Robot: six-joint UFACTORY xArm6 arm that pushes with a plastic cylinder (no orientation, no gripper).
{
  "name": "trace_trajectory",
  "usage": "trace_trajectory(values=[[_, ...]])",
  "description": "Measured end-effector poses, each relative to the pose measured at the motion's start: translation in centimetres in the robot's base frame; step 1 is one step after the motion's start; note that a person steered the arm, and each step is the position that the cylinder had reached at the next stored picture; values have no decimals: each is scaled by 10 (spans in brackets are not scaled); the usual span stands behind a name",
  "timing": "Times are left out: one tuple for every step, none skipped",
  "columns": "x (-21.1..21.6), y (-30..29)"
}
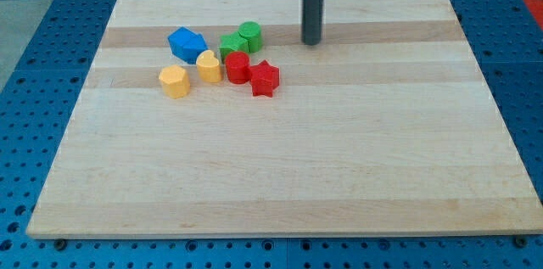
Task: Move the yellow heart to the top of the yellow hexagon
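The wooden board (280, 176) fills most of the view, pale and bare over its lower half, resting on a blue perforated table (34, 65). The arm's dark rod comes down from the view's top, and the tip (312, 43) sits on the board well to the view's right of the block cluster, touching nothing. There are no fingers here to open or close; the rod simply ends in that blunt tip.

The blocks bunch together at upper left. Two blue blocks sit side by side, with a green block (232, 47) and a rounder green block (250, 35) to their right. Below those lie a red block (237, 67) and a red star (265, 78).

The yellow hexagon (175, 81) sits at the cluster's lower left. The yellow heart (209, 66) lies just beside it, to its upper right, pressed close between the blue and red blocks. It is small, pale yellow with a lighter top face, its lobes hard to make out.

By the look of it the task is barely begun: the heart still needs shifting leftward, above the hexagon
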State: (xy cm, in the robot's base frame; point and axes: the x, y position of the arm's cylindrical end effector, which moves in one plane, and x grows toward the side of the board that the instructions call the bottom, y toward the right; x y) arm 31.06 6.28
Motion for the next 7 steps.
trace_trajectory(values=[[0,1],[6,1],[7,1],[16,13],[35,19],[36,13],[48,-8]])
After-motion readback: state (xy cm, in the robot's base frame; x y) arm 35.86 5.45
